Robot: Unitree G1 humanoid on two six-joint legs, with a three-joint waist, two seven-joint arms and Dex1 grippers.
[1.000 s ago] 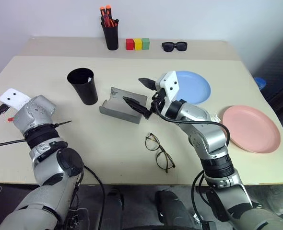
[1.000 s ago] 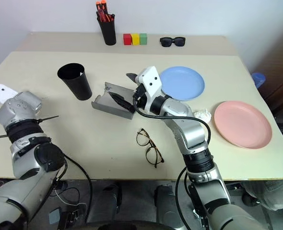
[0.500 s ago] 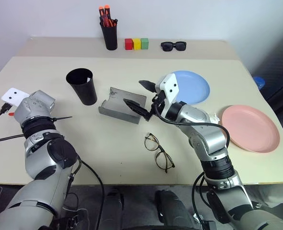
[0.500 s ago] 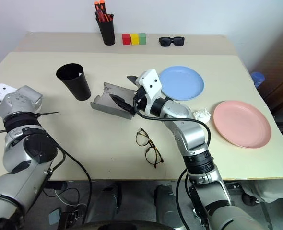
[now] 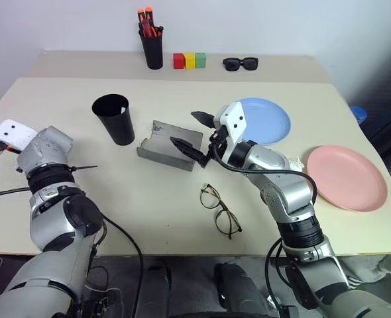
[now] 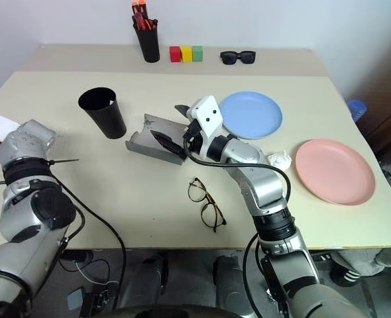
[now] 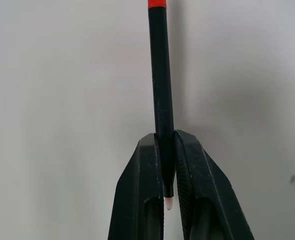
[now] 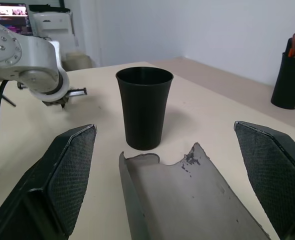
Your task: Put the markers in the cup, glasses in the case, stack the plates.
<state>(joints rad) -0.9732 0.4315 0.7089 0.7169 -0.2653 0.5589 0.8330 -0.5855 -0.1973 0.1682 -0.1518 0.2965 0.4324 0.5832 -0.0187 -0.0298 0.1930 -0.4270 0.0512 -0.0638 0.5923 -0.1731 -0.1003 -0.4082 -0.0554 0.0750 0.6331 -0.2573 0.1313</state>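
Left wrist view: left tool (image 7: 168,150) clamped on the red marker's (image 7: 160,75) black cap; right wrist view: right tool (image 5: 194,132) gapes above the case (image 5: 166,146).

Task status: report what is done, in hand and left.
Done: nothing visibly finished; the cup looks empty. In hand: the left claw is shut on the red marker. Right claw is open over the open case. Left: glasses lie on the table; blue plate and pink plate lie apart, unstacked.
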